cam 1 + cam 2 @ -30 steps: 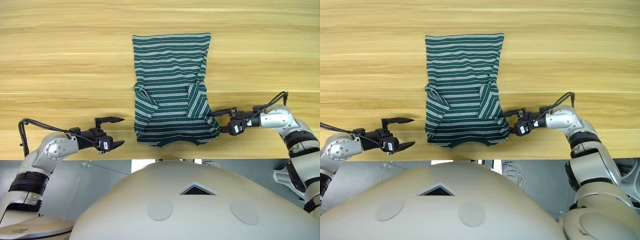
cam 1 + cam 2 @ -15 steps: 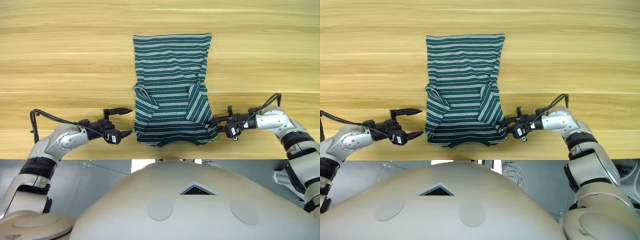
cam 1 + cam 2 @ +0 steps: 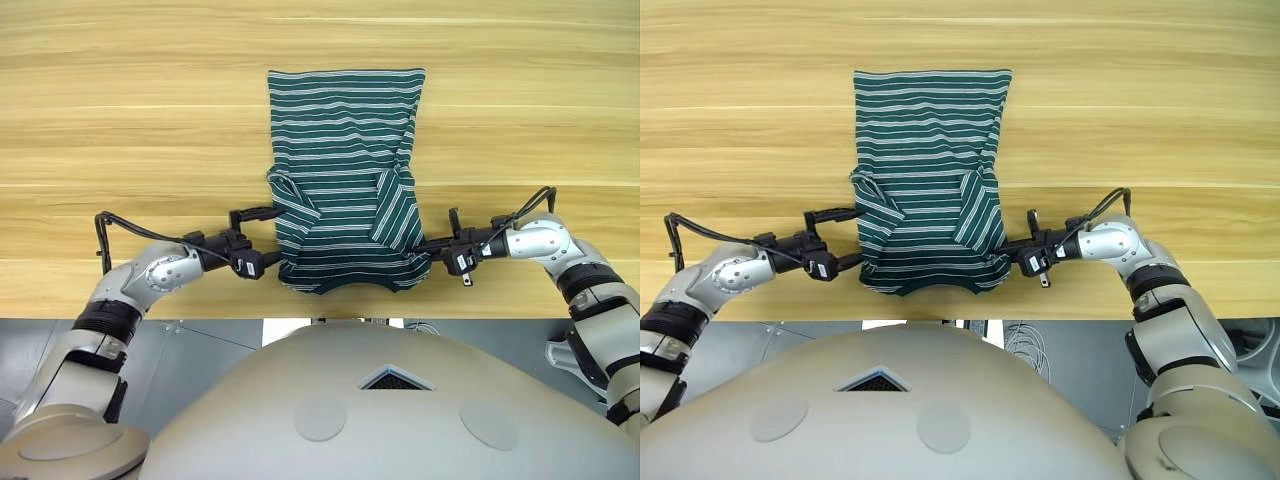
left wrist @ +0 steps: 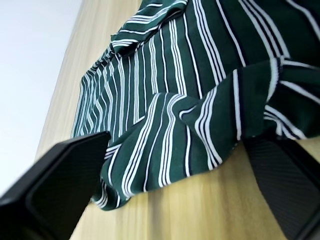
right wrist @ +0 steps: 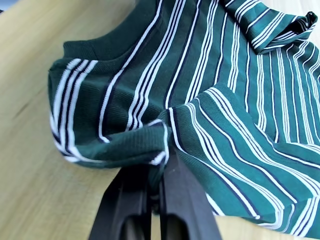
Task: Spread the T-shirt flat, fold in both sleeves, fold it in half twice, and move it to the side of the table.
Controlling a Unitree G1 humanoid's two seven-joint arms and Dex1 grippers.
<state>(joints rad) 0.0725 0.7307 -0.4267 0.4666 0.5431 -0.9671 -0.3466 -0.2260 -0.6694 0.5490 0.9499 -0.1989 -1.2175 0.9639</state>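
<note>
**Jaws at both near corners of the folded-in T-shirt**

Jaws first: the right jaws are pressed together on a bunched fold of cloth at the garment's near right corner, beside the collar. The left jaws stand spread at its near left corner.

A pale wooden worktop (image 3: 120, 120) carries everything. The dark green T-shirt (image 3: 340, 140) with thin white stripes lies at the middle of it, running lengthwise from the near edge towards the far edge. Its straight hem is farthest from the robot and lies flat. Its collar (image 3: 345, 285) is closest to the robot, just inside the near edge.

Both sleeves are turned in over the body of the shirt. The left sleeve (image 3: 290, 205) forms a narrow diagonal flap. The right sleeve (image 3: 395, 210) forms a wider flap, its stripes running slantwise across those beneath. The half of the shirt towards the near edge is rumpled, and its corners are raised off the wood.

In the right wrist view the two dark fingers (image 5: 175, 205) meet with the striped fold gathered between them and lifted slightly off the worktop. In the left wrist view one finger (image 4: 60, 185) sits on either side of the puckered corner, at the cloth's edge, with wood showing below it.
</note>
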